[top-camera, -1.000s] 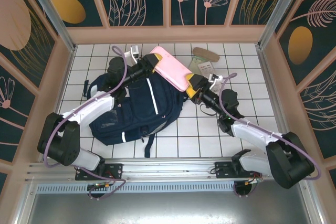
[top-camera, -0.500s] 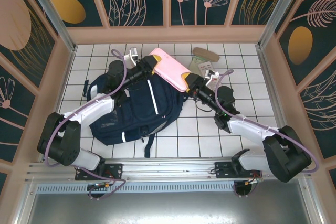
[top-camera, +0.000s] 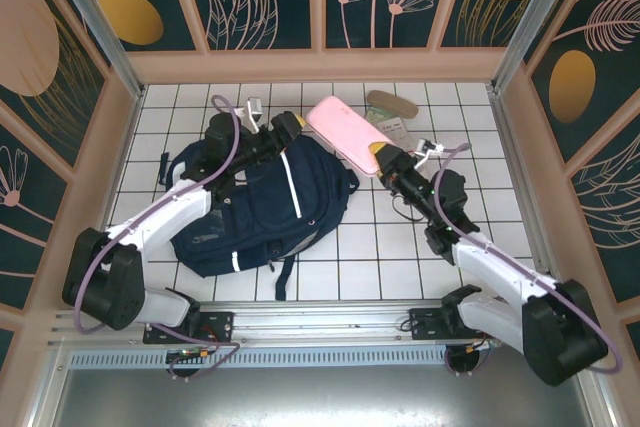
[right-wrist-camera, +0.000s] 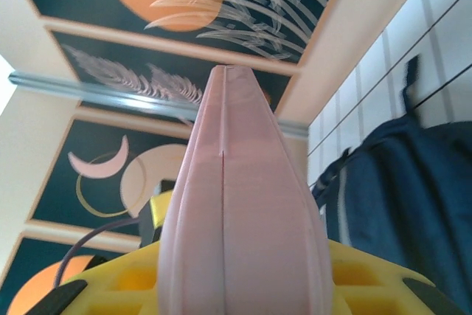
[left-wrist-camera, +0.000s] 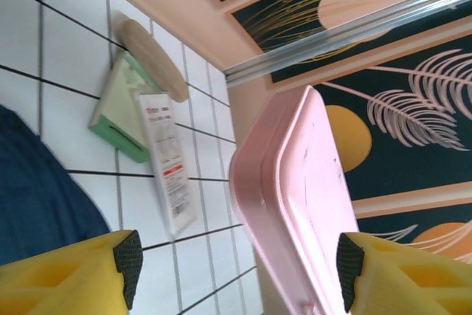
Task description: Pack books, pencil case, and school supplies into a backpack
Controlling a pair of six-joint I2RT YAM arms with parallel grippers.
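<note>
A large navy blue fabric backpack (top-camera: 255, 202) with a white reflective stripe lies flat on the white tiled bench (top-camera: 180, 107), left of centre and close to the left arm. The left hand (top-camera: 285, 129) hovers over the backpack's far upper corner. Its yellow fingers (left-wrist-camera: 127, 256) are spread wide and grip nothing. In the left wrist view, the near end of the soft pale pink oblong pencil case (top-camera: 350, 135) sits between those fingers, close against one black pad and well apart from the other.

The pencil case is held in the air, slanting from the far left down to the near right, just beside the backpack's top edge. The right hand (top-camera: 385, 155) is clenched on the pencil case's lower right end, and the right wrist view shows the pink fabric pinched between its yellow fingers.

Behind the right hand, near the far wall, a pale green rectangular pack (top-camera: 390, 127) lies on the tiles. A tan elongated oval piece (top-camera: 392, 103) touches its far edge, and a white printed slip (left-wrist-camera: 169, 160) lies against it.
</note>
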